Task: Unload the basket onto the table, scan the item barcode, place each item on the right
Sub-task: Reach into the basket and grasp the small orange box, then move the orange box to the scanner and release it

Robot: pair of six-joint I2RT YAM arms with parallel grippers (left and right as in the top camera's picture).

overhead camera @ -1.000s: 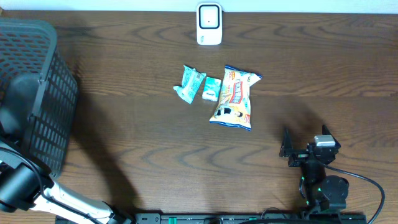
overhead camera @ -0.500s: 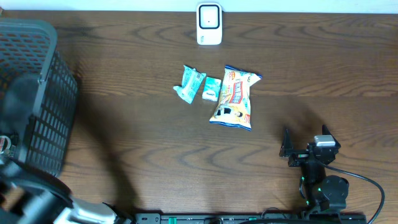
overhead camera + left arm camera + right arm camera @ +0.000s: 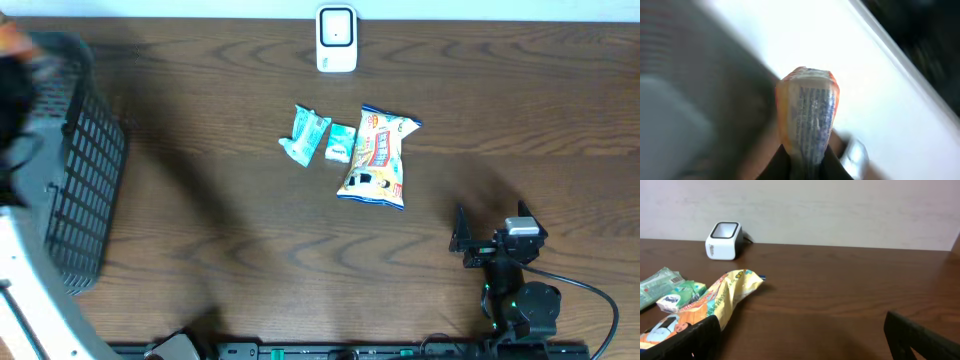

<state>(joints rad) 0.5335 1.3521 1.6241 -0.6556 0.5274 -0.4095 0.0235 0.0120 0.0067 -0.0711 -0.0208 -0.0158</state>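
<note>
Since one second ago, the left arm (image 3: pixel 12 265) has swung from the lower left corner up over the basket (image 3: pixel 85 170), and it now shows there only as a blur. At the top left corner a small orange spot is seen, but it is too blurred to say what it is. The right pincer (image 3: pixel 457 232) has not moved and stands with its jaws wide at the lower right of the table (image 3: pixel 200 230). A yellow snack bag (image 3: pixel 378 158) and two teal packets (image 3: pixel 304 135) lie near the middle, below the white scanner (image 3: pixel 337 38) at the far edge.

From the left wrist, the left pincer (image 3: pixel 807 162) is closed narrow on an orange packet (image 3: pixel 807 107). The packet stands upright between the fingers, its lower end pinched, and a white face with blue print is turned to the camera. The background is blurred.

From the right wrist, both fingers of the right pincer are far apart with nothing between them. The snack bag lies just in front of the left finger, and the scanner stands well apart behind it.
</note>
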